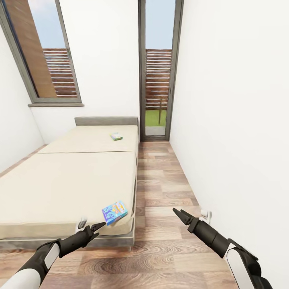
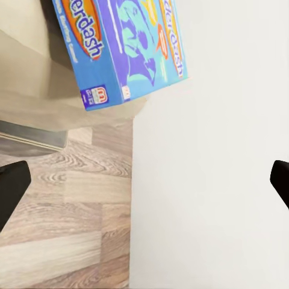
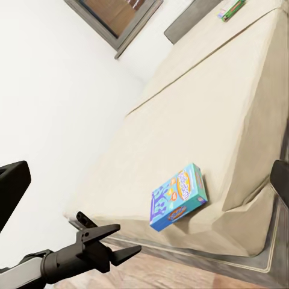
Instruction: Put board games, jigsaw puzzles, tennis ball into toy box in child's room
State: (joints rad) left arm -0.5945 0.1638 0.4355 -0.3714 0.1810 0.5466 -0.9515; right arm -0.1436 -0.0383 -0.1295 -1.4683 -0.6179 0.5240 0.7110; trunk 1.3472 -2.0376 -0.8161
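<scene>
A bright blue board game point(image 1: 114, 212) lies tilted on the near right corner of the bed point(image 1: 72, 180), partly over the mattress edge. It also shows close up as the blue board game point(image 2: 123, 51) and from the side as the blue board game point(image 3: 179, 197). A white-and-green board game point(image 1: 116, 136) lies near the grey headboard, and is seen again as the white-and-green board game point(image 3: 232, 9). My left gripper point(image 1: 91, 224) is open just short of the blue game, empty; it appears in the right wrist view as the left gripper point(image 3: 99, 241). My right gripper point(image 1: 179, 212) hangs open over the floor. The table, toy box, jigsaw puzzles and tennis ball are out of view.
A strip of wood-plank floor point(image 1: 164, 180) runs between the bed and the white right wall point(image 1: 233, 120), ending at a tall glass door point(image 1: 158, 80). A pale part of my own wrist sits near my right gripper. A window point(image 1: 44, 52) is at the far left.
</scene>
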